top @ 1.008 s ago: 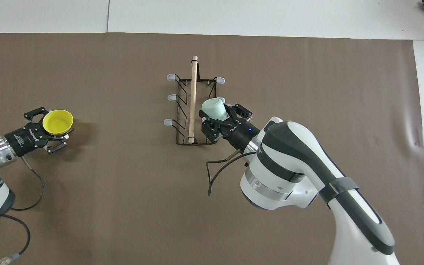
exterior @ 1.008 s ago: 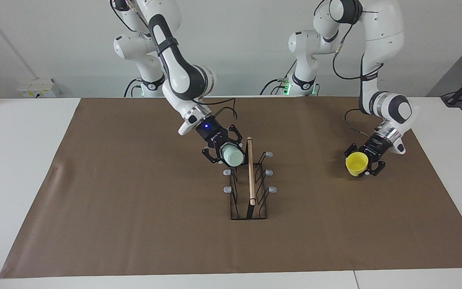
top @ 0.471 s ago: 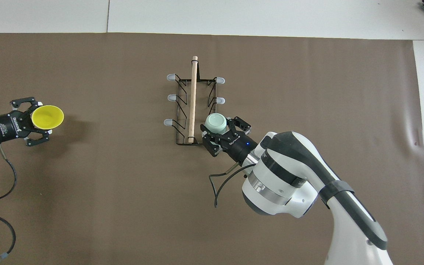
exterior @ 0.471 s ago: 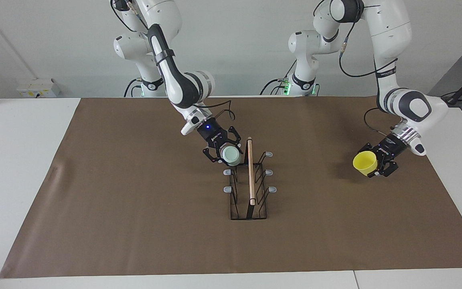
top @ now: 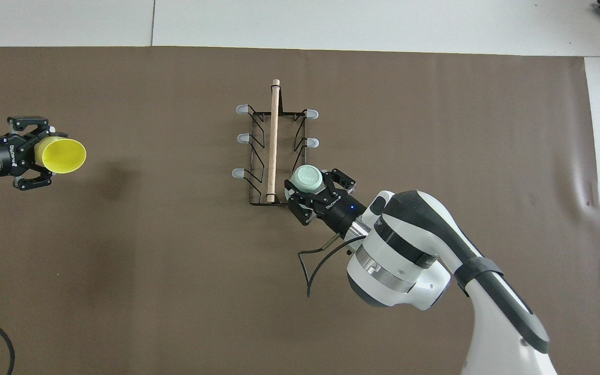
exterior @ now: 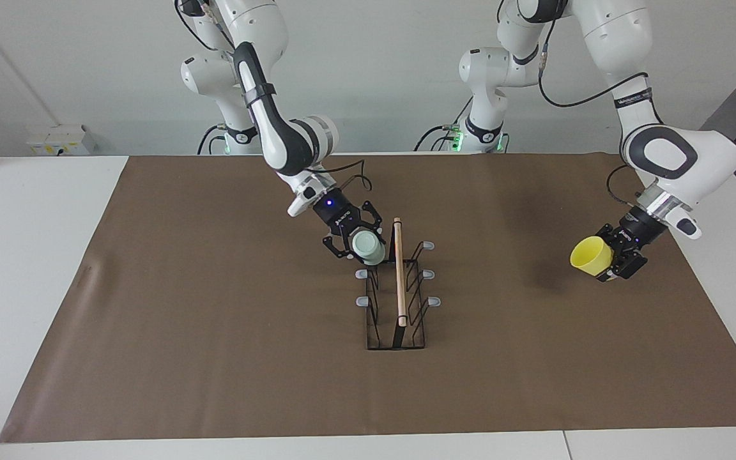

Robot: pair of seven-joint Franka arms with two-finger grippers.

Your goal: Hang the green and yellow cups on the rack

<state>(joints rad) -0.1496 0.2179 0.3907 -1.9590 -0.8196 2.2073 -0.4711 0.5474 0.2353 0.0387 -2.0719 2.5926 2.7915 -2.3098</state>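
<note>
The right gripper point(exterior: 356, 243) is angled down at the rack point(exterior: 396, 300), at the robots' end of its right-arm side, and is clamped on the pale green cup point(exterior: 368, 246), whose closed base is turned upward over the nearest prong there. The left gripper point(exterior: 617, 258) is angled steeply down above the brown mat point(exterior: 214, 332), well apart from the rack toward the left arm's end, and is closed on the yellow cup point(exterior: 590, 256), which is tipped sideways with its mouth toward the rack.

Rack mid-mat, a cup at each gripper

My right gripper point(exterior: 360, 245) holds one cup point(exterior: 368, 246) against the rack point(exterior: 397, 300); my left gripper point(exterior: 617, 260) carries the other cup point(exterior: 589, 256) over the mat point(exterior: 214, 351).
</note>
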